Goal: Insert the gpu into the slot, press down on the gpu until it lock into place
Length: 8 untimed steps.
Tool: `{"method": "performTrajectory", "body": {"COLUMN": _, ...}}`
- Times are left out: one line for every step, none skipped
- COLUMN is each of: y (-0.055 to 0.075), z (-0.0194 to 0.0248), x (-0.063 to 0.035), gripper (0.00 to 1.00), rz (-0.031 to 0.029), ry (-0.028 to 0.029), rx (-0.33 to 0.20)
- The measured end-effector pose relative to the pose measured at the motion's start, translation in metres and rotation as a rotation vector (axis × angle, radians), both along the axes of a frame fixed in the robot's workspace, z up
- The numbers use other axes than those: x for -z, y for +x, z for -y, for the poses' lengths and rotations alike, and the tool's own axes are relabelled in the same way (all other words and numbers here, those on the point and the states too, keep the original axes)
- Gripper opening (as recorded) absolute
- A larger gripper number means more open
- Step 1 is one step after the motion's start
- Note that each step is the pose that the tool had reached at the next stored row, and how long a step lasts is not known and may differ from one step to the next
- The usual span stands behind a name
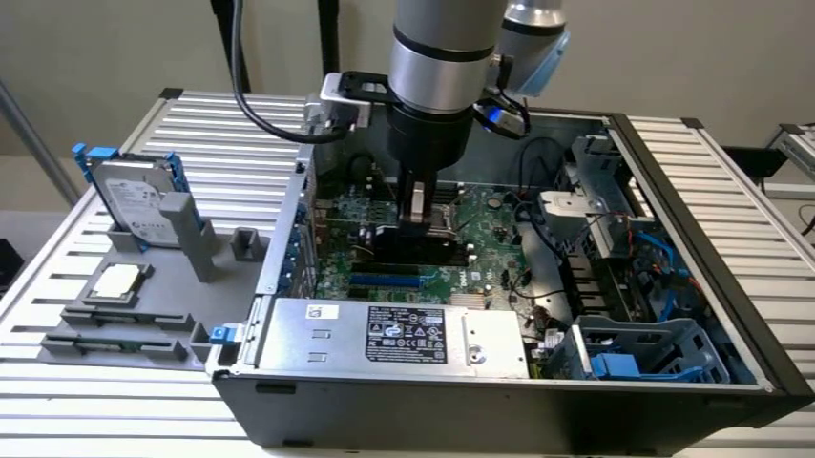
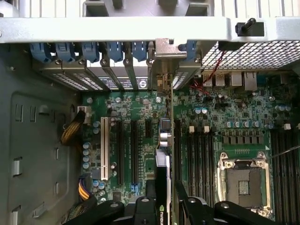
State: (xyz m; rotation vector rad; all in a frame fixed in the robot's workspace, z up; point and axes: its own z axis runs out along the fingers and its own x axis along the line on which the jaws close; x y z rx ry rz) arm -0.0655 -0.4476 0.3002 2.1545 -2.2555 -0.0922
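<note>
Legible marks: the gpu (image 2: 162,173) carries pale lettering on its upper edge that appears to read NVIDIA. The power supply (image 1: 319,329) bears a black-and-white label (image 1: 405,334) and a small white sticker, but the print on both is too fine to read.

End effector: the gripper (image 2: 164,200) is closed on the gpu, one black finger (image 2: 143,208) on each face of the card.

Location: the gpu stands on edge inside the open computer case (image 1: 510,415), over the green motherboard (image 2: 211,122).

Exterior view: a slot (image 1: 386,281), a bright blue strip, lies just in front of the card's lower edge. Contact between them cannot be determined. A hard drive (image 1: 134,202) with blue rails stands on the grey tray (image 1: 76,305) outside the case.

Wrist view: the card's metal bracket (image 2: 165,56) sits against the rear wall among blue clips. A white expansion slot (image 2: 104,147) and the open processor socket (image 2: 242,183) lie on opposite sides of the card.
</note>
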Motion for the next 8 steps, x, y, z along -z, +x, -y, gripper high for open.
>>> {"method": "performTrajectory", "body": {"y": 0.000, "z": 0.0000, "x": 0.0018, "gripper": 0.26, "rz": 0.0000, "ry": 0.0000, "rx": 0.000}}
{"method": "performTrajectory", "body": {"y": 0.000, "z": -0.0001, "x": 0.0037, "gripper": 0.26, "rz": 0.0001, "ry": 0.0002, "rx": 0.000}}
{"method": "performTrajectory", "body": {"y": 0.000, "z": -0.0001, "x": 0.0054, "gripper": 0.26, "rz": 0.0000, "ry": 0.0002, "rx": 0.001}}
{"method": "performTrajectory", "body": {"y": 0.000, "z": -0.0001, "x": 0.0072, "gripper": 0.26, "rz": 0.0000, "ry": 0.0005, "rx": 0.000}}
{"method": "performTrajectory", "body": {"y": 0.000, "z": -0.0001, "x": 0.0092, "gripper": 0.26, "rz": 0.0000, "ry": 0.0009, "rx": 0.000}}
{"method": "performTrajectory", "body": {"y": 0.000, "z": -0.0001, "x": 0.0109, "gripper": 0.26, "rz": 0.0001, "ry": 0.0012, "rx": 0.000}}
{"method": "performTrajectory", "body": {"y": 0.000, "z": -0.0001, "x": 0.0127, "gripper": 0.26, "rz": 0.0002, "ry": 0.0015, "rx": 0.001}}
{"method": "performTrajectory", "body": {"y": 0.000, "z": -0.0001, "x": 0.0145, "gripper": 0.26, "rz": 0.0003, "ry": 0.0019, "rx": 0.001}}
